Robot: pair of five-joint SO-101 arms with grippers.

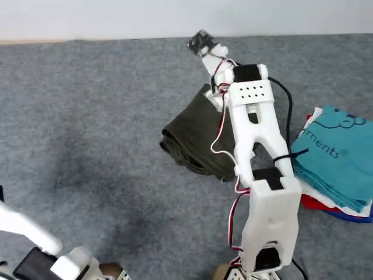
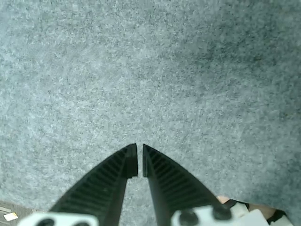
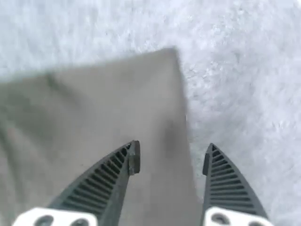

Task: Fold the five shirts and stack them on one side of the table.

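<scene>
Grey, felt-like worktop [image 1: 87, 116] ran up to a pale wall at the far edge. Item one was an olive shirt [image 1: 195, 137], which lay near the middle of the worktop, already doubled into a loose, thick bundle with rounded folds along its near side. It was judged light, soft and limp, likely to sag and come unfolded if lifted by one corner. The better hold appeared to be at a folded edge, taking all layers at once, or a slide along the cloth-on-cloth surface, which looked grippy rather than slick. The right gripper [image 3: 171, 157] hung over the shirt's far corner with its fingers spread apart and holding nothing. One finger was above the fabric, the other above bare worktop, so the shirt's edge ran between them. The left gripper [image 2: 139, 160] sat over bare worktop well apart from the shirts, its fingers pressed nearly together on nothing. Item two was a stack at the right side in the high view, the only collecting place present. A teal shirt [image 1: 335, 157] lay on top, with white [image 1: 326, 195], red [image 1: 315, 203] and blue [image 1: 349, 214] layers showing beneath at the edges. By that count the olive shirt was judged the last to join, and the stack looked soft enough to shift if nudged.
</scene>
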